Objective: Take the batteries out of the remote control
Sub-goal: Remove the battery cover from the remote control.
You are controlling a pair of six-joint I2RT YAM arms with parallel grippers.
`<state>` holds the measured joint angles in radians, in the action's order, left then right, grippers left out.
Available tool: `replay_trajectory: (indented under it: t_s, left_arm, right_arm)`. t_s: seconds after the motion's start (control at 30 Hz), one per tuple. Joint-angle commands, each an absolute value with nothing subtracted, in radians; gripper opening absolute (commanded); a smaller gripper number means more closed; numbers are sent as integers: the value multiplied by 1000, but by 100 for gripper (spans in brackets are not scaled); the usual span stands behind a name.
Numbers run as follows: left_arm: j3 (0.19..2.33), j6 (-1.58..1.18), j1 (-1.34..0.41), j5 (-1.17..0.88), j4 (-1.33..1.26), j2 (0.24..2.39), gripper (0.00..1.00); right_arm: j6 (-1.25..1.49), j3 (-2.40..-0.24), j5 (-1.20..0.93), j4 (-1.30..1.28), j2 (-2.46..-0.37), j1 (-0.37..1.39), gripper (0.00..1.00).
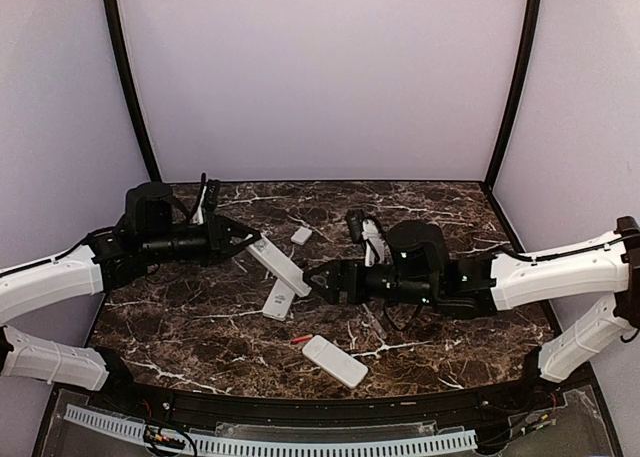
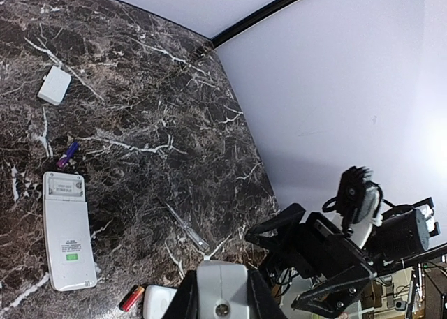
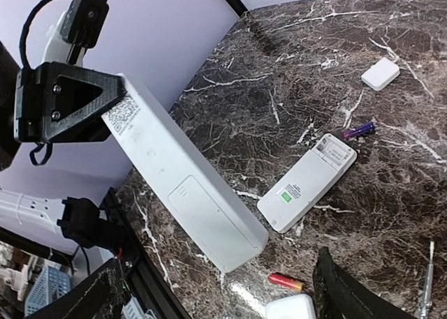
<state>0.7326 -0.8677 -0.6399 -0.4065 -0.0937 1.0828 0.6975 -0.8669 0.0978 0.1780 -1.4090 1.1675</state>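
Near remote: flat on the table, closest to you; the red battery lies loose just beside its far-left end.
Open remote: flat, further in, compartment uncovered; the purple battery lies just beside that end.
Held remote: clamped by your left fingers, its long axis slanting down toward your right arm. The back panel looks closed, so any batteries inside are probably hidden.
Right fingers: spread wide and holding nothing; the held remote's free end points at their gap. This is your nearer arm.
Cover: farthest, well apart.
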Motion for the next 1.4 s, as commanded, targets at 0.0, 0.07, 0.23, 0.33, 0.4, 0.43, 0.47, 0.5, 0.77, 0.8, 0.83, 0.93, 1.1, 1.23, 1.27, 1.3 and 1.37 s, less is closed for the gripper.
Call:
replay_trajectory:
  t_s: [0.0, 0.07, 0.23, 0.33, 0.4, 0.43, 0.47, 0.5, 0.77, 0.8, 0.83, 0.93, 1.1, 1.23, 1.27, 1.3, 1.37]
  left_arm:
    - [696, -884, -633, -438, -268, 1030, 0]
    - [687, -886, -633, -452, -301, 1016, 0]
    - [666, -899, -632, -495, -363, 996, 0]
    - [654, -911, -632, -525, -397, 995, 0]
    - [644, -920, -632, -542, -438, 995, 0]
    - [642, -922, -632, -549, -444, 995, 0]
    - [643, -923, -631, -561, -454, 995, 0]
    - [645, -923, -632, -565, -456, 997, 0]
    - [651, -914, -630, -584, -447, 985, 0]
    - [651, -915, -630, -582, -447, 982, 0]
    - [650, -918, -630, -583, -447, 981, 0]
    - [650, -927, -628, -577, -450, 975, 0]
    - [652, -952, -622, -566, -465, 965, 0]
    - [647, -980, -609, -565, -488, 957, 0]
    - [646, -991, -606, -564, -493, 955, 0]
    - [641, -997, -598, -565, -504, 949, 0]
    - [632, -1019, -585, -568, -526, 943, 0]
  right_arm:
    - [923, -796, -40, 500, -1430, 1134, 90]
    - [950, -798, -59, 529, -1447, 1131, 89]
    - [993, -790, -104, 631, -1491, 1127, 84]
    - [1009, -801, -99, 645, -1506, 1125, 80]
    - [1016, -807, -91, 654, -1513, 1125, 77]
    - [1020, -809, -88, 656, -1515, 1125, 75]
    - [1022, -811, -85, 659, -1518, 1124, 73]
    - [1025, -811, -84, 663, -1520, 1124, 71]
    - [1043, -809, -75, 692, -1534, 1121, 43]
    - [1045, -806, -73, 692, -1535, 1121, 40]
    - [1047, -802, -75, 693, -1535, 1121, 37]
    - [1053, -786, -73, 693, -1534, 1120, 30]
    - [1058, -758, -72, 693, -1532, 1119, 27]
    - [1069, -733, -78, 704, -1535, 1120, 26]
    - [1072, -723, -79, 714, -1536, 1119, 25]
    - [1077, -714, -79, 723, -1535, 1118, 25]
    - [1083, -699, -83, 735, -1534, 1119, 25]
